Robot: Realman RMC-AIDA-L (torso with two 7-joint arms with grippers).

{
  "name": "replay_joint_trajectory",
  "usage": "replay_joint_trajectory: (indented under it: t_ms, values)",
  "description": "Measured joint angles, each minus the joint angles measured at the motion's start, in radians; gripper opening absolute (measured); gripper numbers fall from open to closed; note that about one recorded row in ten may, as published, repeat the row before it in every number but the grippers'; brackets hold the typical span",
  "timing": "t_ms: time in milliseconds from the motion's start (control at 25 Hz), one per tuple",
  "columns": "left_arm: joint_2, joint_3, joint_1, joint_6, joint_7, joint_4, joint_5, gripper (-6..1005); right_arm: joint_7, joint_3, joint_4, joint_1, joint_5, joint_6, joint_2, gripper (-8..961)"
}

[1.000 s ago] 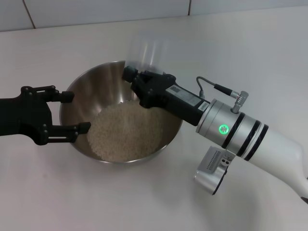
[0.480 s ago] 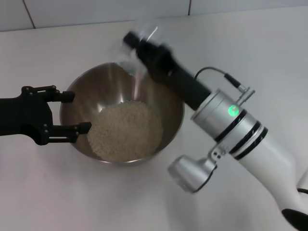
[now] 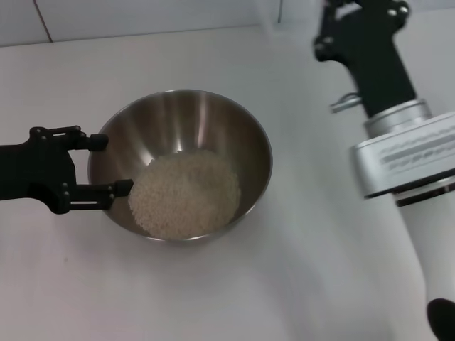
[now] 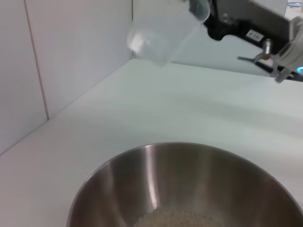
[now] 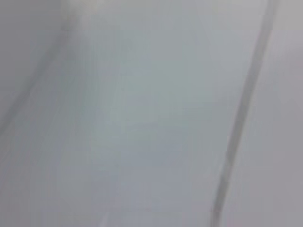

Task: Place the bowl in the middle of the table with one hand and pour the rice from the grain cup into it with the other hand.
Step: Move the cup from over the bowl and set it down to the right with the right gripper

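The steel bowl stands on the white table with a heap of rice in it. My left gripper is open, its two fingers over the bowl's left rim. My right arm is raised at the far right, with its fingertips past the top edge of the head view. In the left wrist view my right gripper is shut on the clear grain cup, held tilted high above the table beyond the bowl. The cup looks empty. Some rice shows there too.
A white tiled wall runs along the table's far edge. The right wrist view shows only a blurred white surface with a seam.
My right arm has swung up and away from the bowl to the far right, taking the cup with it. The left gripper and the bowl have not moved.
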Motion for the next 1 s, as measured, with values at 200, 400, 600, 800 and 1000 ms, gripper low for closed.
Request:
replay_joint_trajectory:
  t_ms: [200, 400, 600, 800, 1000]
  values:
    - [0.002, -0.004, 0.014, 0.0, 0.001, 0.001, 0.001, 817, 0.337, 0.041, 0.165, -0.002, 0.049, 0.04, -0.006, 1]
    - [0.003, -0.006, 0.021, 0.0, 0.0, 0.0, 0.001, 816, 0.576, 0.044, 0.333, 0.059, 0.035, 0.205, -0.009, 0]
    - [0.005, -0.008, 0.022, 0.007, -0.002, 0.006, 0.008, 816, 0.676, 0.039, 0.394, 0.101, -0.064, 0.33, -0.01, 1]
    - [0.005, -0.011, 0.023, 0.013, -0.015, 0.013, 0.038, 818, 0.681, 0.037, 0.392, 0.115, -0.127, 0.404, -0.01, 2]
    - [0.004, -0.011, 0.026, 0.014, -0.016, 0.015, 0.041, 817, 0.684, 0.017, 0.391, 0.124, -0.132, 0.435, -0.009, 10]
